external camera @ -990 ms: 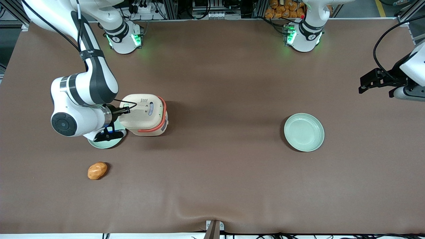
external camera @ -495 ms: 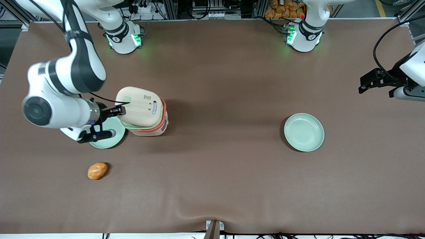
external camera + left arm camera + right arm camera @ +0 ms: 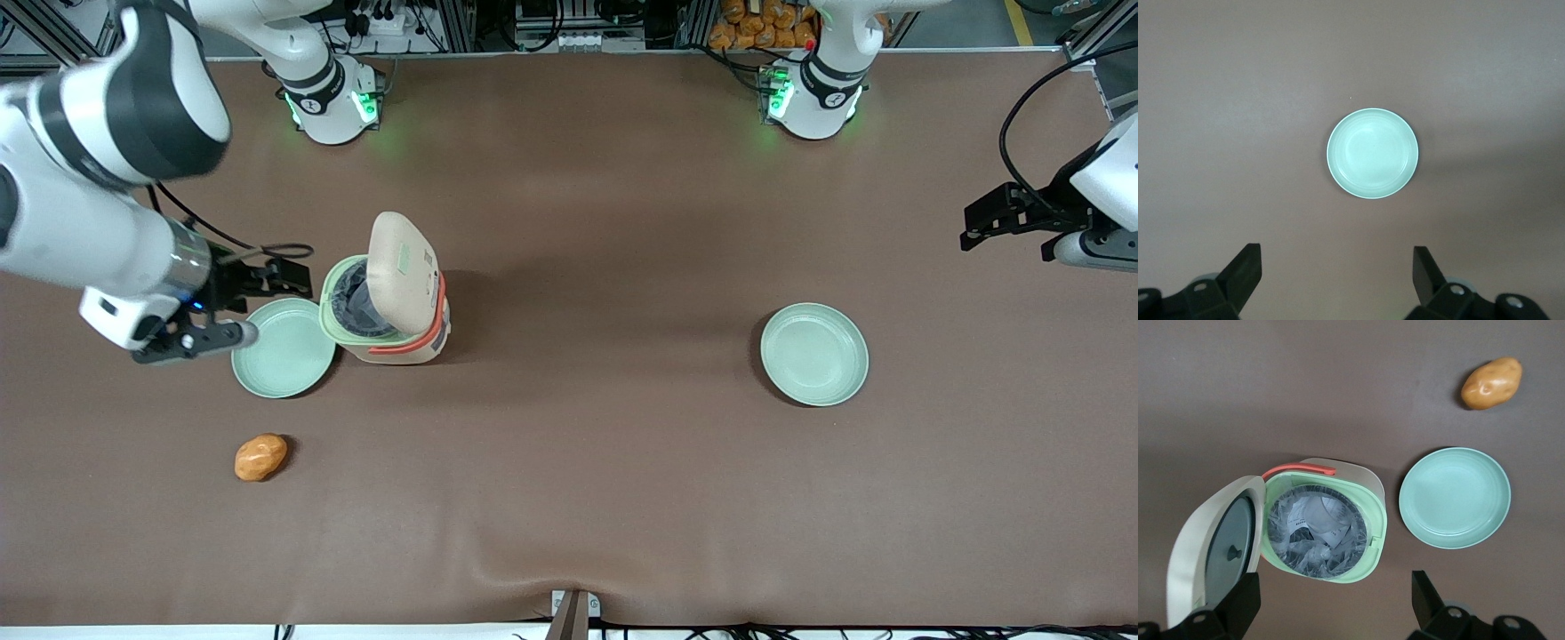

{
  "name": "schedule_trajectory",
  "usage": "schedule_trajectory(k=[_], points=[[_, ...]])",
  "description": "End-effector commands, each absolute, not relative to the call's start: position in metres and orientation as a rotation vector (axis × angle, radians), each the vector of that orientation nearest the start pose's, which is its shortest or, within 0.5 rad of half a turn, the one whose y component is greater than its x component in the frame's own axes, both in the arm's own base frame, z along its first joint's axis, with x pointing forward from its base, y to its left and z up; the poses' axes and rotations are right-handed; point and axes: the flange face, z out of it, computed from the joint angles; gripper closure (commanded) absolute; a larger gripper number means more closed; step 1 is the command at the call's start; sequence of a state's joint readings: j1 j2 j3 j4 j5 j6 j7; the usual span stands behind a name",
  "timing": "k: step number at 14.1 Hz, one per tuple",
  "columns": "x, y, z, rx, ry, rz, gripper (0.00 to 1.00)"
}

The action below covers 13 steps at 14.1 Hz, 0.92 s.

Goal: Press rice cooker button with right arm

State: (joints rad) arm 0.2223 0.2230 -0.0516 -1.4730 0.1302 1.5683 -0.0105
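The cream-beige rice cooker [image 3: 400,342] with its coral-orange band stands on the brown table. Its lid [image 3: 404,267] stands swung up and open. The pale green rim and the dark pot, lined with crinkled clear plastic, are exposed. In the right wrist view the cooker [image 3: 1378,495] shows from above with its lid [image 3: 1195,550] tipped back. The right arm's gripper [image 3: 284,277] hangs raised beside the cooker, toward the working arm's end of the table, and is apart from it. In the right wrist view the gripper [image 3: 1335,590] is open wide and empty.
A pale green plate [image 3: 283,348] lies beside the cooker under the gripper, and shows in the right wrist view [image 3: 1454,497]. A potato [image 3: 260,456] lies nearer the front camera [image 3: 1491,383]. A second green plate [image 3: 813,354] lies toward the parked arm's end [image 3: 1372,153].
The cooker's lid went from shut to swung fully open. The right arm rose and drew away from the cooker toward its own end of the table.
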Motion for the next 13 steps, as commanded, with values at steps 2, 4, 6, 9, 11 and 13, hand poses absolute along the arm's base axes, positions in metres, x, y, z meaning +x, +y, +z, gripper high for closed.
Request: schedule_trajectory(k=[2, 4, 6, 9, 11, 13], points=[[0.592, 0.076, 0.578, -3.057, -0.199, 0.121, 0.00], [0.581, 0.056, 0.605, -3.096, -0.157, 0.057, 0.00], [0.574, 0.033, 0.622, -3.168, -0.128, 0.016, 0.00], [0.566, -0.004, 0.628, -3.174, -0.044, 0.049, 0.00], [0.564, -0.027, 0.630, -3.172, -0.075, 0.050, 0.00], [0.561, -0.038, 0.631, -3.171, -0.117, 0.056, 0.00]])
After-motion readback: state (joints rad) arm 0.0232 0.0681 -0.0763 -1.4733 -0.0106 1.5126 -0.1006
